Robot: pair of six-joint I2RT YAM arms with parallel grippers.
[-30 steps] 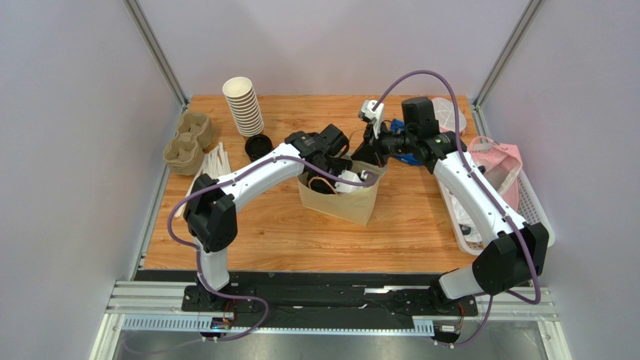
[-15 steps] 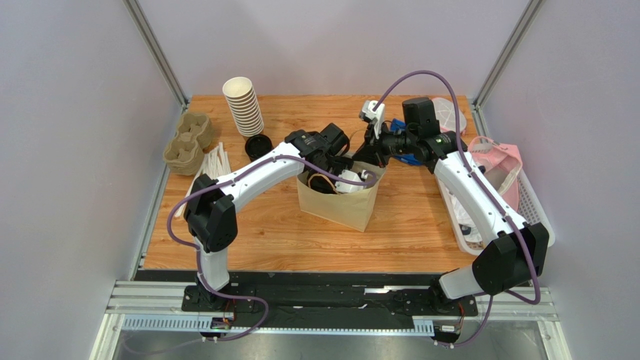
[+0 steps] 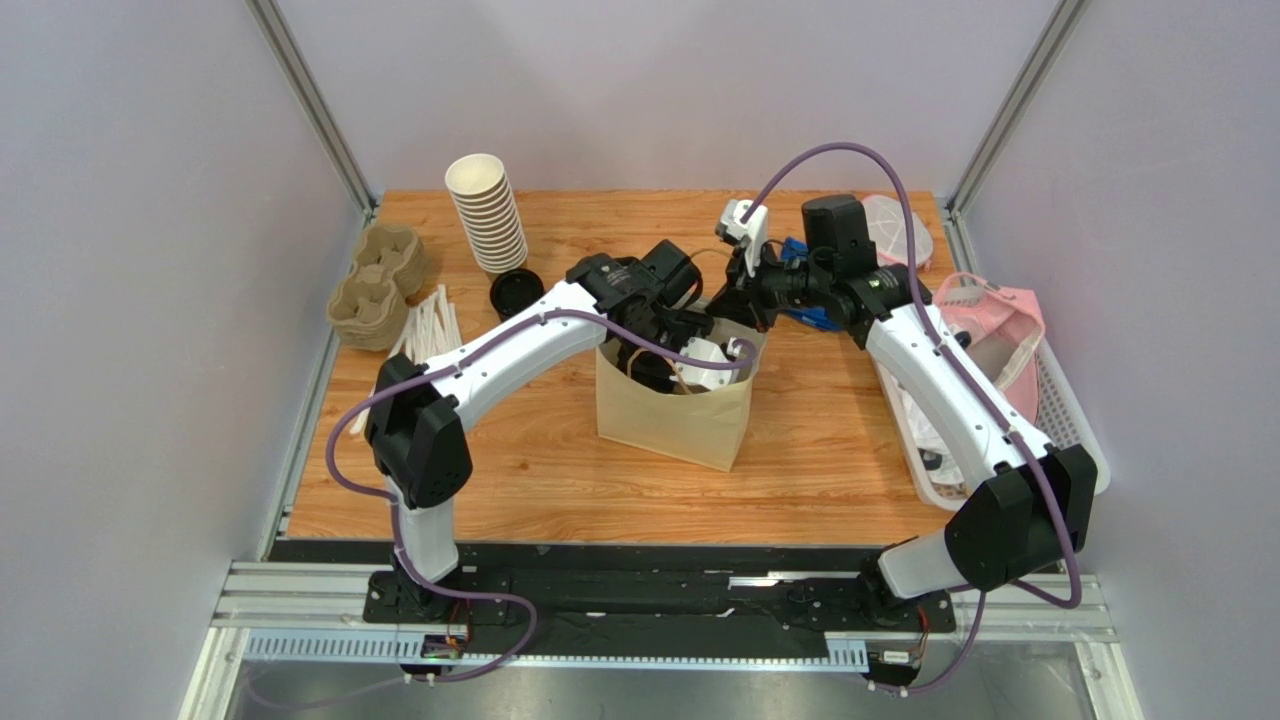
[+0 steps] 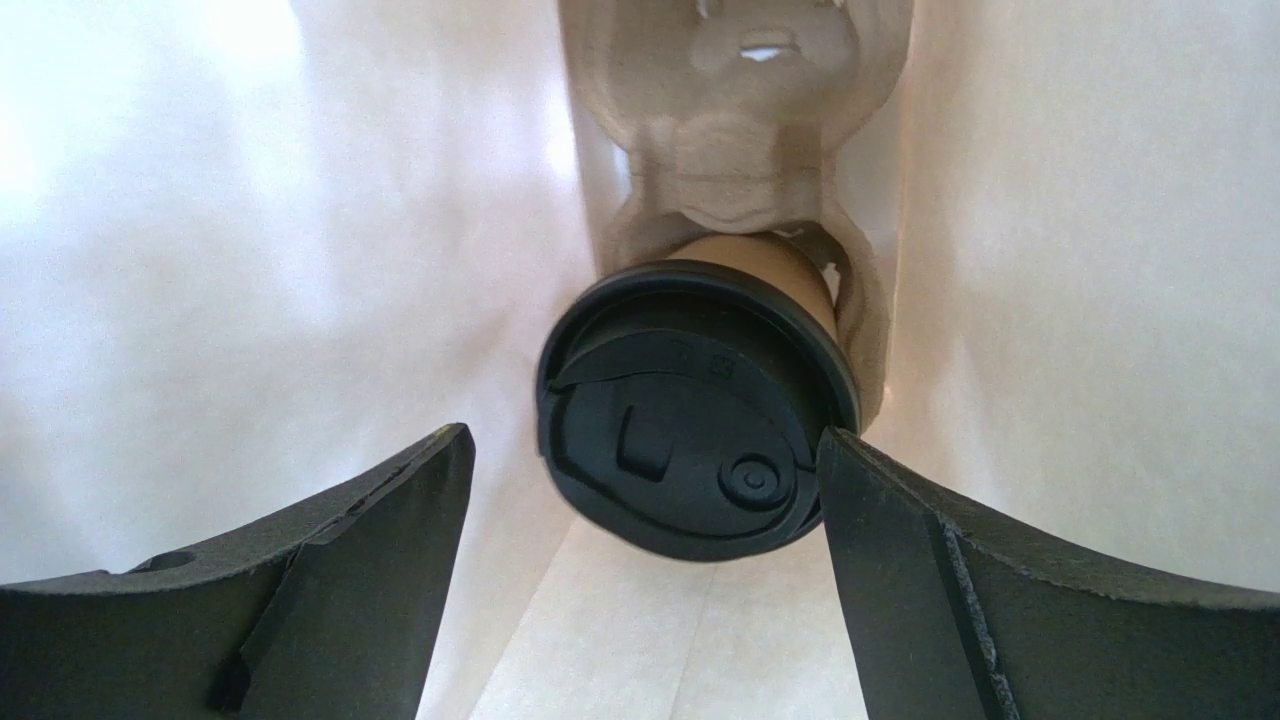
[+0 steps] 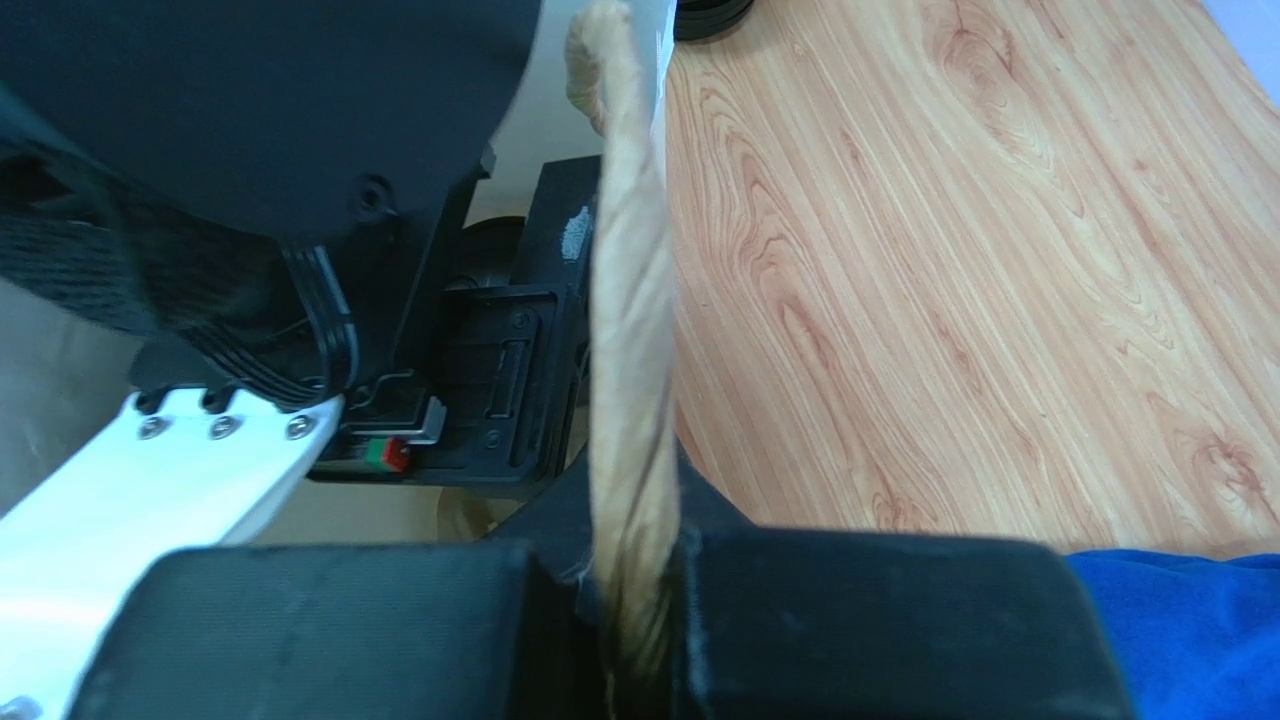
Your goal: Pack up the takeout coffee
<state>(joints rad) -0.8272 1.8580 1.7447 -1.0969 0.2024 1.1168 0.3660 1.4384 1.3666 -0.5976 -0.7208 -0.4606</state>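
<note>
The takeout coffee (image 4: 691, 428), a brown paper cup under a black lid, sits in a pulp cup carrier (image 4: 736, 135) at the bottom of the kraft paper bag (image 3: 669, 420). My left gripper (image 4: 643, 450) reaches down into the bag and stands open around the lid. Its right finger (image 4: 902, 555) is at the lid's rim; the left finger (image 4: 376, 555) is well apart from it. My right gripper (image 5: 631, 578) is shut on the bag's twisted paper handle (image 5: 631, 345) at the bag's far rim, and in the top view the right gripper (image 3: 747, 300) is there too.
A stack of lidless cups (image 3: 487, 210) and loose black lids (image 3: 516, 291) stand at the back left. Spare pulp carriers (image 3: 376, 285) and white sticks (image 3: 428, 323) lie at the left edge. A white basket (image 3: 1052, 405) with a pink bag (image 3: 999, 338) lines the right side.
The left jaws have spread wider. The bag has shifted a little toward the near edge and its mouth has changed shape. The right gripper keeps its hold on the handle.
</note>
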